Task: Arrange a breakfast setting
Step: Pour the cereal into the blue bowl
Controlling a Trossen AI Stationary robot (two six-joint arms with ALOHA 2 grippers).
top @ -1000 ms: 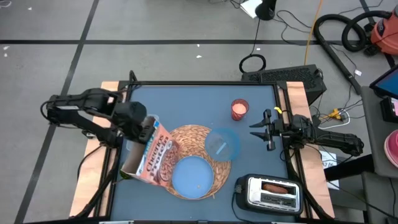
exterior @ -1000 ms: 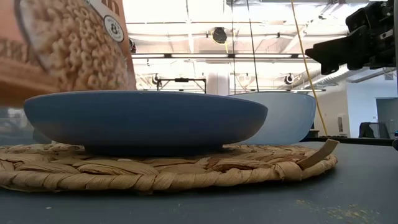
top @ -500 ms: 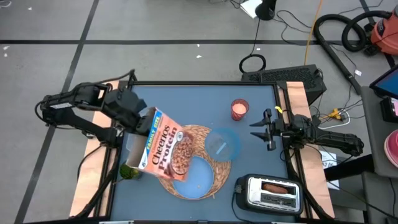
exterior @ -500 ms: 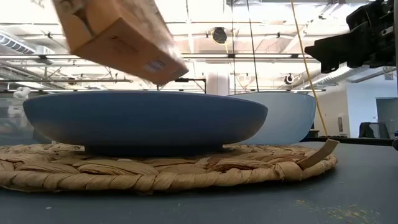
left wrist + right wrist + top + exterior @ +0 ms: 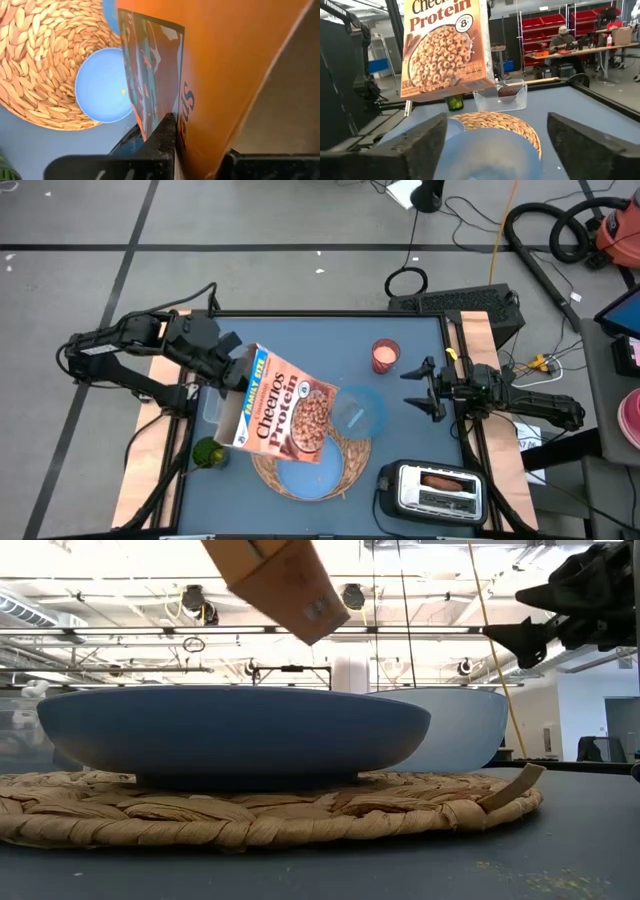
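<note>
Cereal is what catches the eye: an orange-brown cardboard cereal box [image 5: 277, 413] printed "Cheerios Protein", with a blue "Family Size" strip near its top edge and a round "8" badge beside the word Protein, hangs tilted in the air over the round woven straw placemat [image 5: 343, 468]. Its front shows a bowl of little oat rings. The left gripper [image 5: 232, 370] is clamped on the box's upper end, its dark fingers [image 5: 162, 134] pressed against the cardboard side. Under the box, on the mat, sits the light-blue plate [image 5: 312, 475], partly covered from above, and beside it on the mat's far side a smaller pale-blue bowl [image 5: 355, 411]. From table height the box's corner [image 5: 285, 585] floats well clear of the plate's rim [image 5: 235, 730].

Beyond the mat, near the far edge of the dark blue surface [image 5: 300, 345], stands a small glass jar with a red-orange inside [image 5: 385, 355]. A clear plastic tub [image 5: 500, 96] with a brown lump in it and a green bottle-like item [image 5: 207, 452] sit at the left side. A chrome-and-black toaster [image 5: 433, 488] occupies the near right corner.

The right gripper [image 5: 420, 388] hovers at the right edge, fingers [image 5: 410, 145] spread wide apart, holding nothing. A person sits at a bench far across the room [image 5: 563, 44].
</note>
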